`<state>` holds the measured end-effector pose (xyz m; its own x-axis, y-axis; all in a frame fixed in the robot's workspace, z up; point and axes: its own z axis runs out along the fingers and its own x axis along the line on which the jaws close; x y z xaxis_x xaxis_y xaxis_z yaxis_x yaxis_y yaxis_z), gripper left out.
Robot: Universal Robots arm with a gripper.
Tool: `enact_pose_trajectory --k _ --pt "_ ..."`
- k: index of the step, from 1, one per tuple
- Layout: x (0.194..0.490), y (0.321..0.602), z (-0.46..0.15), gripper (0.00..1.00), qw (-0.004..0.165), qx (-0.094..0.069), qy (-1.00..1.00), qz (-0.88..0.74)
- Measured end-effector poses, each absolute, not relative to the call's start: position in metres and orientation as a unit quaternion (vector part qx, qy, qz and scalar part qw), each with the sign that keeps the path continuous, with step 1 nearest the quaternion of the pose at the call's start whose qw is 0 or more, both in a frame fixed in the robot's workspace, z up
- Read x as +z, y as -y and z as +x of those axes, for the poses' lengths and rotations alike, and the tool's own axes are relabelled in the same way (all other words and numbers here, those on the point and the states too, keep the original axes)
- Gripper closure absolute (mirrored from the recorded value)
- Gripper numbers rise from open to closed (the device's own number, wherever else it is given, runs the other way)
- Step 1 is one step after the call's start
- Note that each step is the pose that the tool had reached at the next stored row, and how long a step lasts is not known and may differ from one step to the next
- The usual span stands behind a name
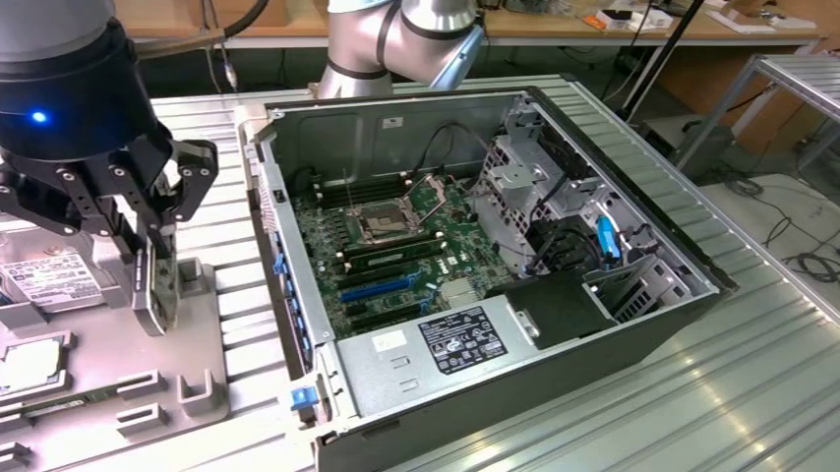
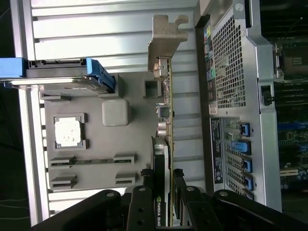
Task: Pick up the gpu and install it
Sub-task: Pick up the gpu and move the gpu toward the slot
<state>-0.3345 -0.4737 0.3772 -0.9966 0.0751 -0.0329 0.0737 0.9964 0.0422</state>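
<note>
The gpu point(image 2: 166, 139) is seen edge-on in the wrist view: a thin green card with a black cooler block on one face and a silver end bracket point(image 2: 163, 38) at its far end. My gripper point(image 2: 166, 179) is shut on it, with one black finger point(image 2: 144, 192) on each face. In the exterior view the gripper point(image 1: 148, 280) hangs at that view's left, holding the gpu point(image 1: 155, 295) upright just over the grey parts tray point(image 1: 197, 334). I cannot tell whether the card's lower edge still touches the tray.
The open computer case point(image 1: 617, 324) lies to the exterior view's right, its motherboard showing blue expansion slots point(image 1: 381, 290). On the tray sit a silver hard drive point(image 1: 46, 280), a processor chip point(image 1: 27, 364) and a memory stick point(image 1: 66, 403). The case's rear panel point(image 2: 236, 96) stands close beside the card.
</note>
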Motion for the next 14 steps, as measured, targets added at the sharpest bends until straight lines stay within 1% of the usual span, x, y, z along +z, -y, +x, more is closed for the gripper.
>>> enact_pose_trajectory --k 14 --pt "0.4 0.474 -0.334 0.73 0.017 0.02 -0.999 0.037"
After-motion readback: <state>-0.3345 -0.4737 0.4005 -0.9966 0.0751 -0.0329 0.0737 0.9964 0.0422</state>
